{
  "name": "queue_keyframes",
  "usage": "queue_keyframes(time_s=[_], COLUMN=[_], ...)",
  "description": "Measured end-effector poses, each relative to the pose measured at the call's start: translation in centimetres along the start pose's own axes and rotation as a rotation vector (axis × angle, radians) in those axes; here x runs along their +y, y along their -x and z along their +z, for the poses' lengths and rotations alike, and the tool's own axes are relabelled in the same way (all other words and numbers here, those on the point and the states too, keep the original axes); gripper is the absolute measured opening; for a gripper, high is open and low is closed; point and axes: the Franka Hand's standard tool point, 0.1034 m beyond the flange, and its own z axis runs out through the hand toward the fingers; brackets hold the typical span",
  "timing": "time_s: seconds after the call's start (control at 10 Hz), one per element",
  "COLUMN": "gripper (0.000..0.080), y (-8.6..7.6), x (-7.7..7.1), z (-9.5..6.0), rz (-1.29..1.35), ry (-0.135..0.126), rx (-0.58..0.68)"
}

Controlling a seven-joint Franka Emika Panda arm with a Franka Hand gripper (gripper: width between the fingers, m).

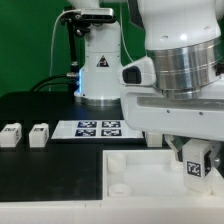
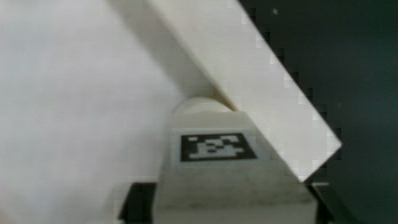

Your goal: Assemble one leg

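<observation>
White leg (image 2: 217, 150) | gripped by pincer (image 2: 228, 202) | over square panel (image 2: 71, 100)

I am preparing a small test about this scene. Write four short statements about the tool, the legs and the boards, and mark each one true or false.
1. The tool is shut on a leg. True.
2. The held leg carries no marker. False: a black-and-white square marker shows on one face.
3. Two other legs lie on the black table at the exterior view's left. True.
4. The marker board lies on top of the white panel. False: it lies on the black table, apart from the panel.
</observation>
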Motion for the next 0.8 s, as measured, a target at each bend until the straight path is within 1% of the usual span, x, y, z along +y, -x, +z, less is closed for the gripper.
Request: queue_keyframes(time_s=[0.2, 0.4, 0.5, 0.6, 0.7, 0.8], gripper=[0.0291, 0.0291, 0.0292, 0.0292, 0.036, 0.036], y=[0.08, 0.33, 0.48, 0.51, 0.52, 0.62], x=[0.21, 0.1, 0.0, -0.01, 0.0, 0.09], z=[0.03, 0.16, 0.21, 0.22, 0.26, 0.34], rz=[0.268, 0.502, 0.604, 0.586, 0.554, 0.504], ry=[-0.037, -0.052, -0.054, -0.054, -0.054, -0.047], rx=[-0.002, -0.023, -0.03, -0.029, -0.029, -0.028])
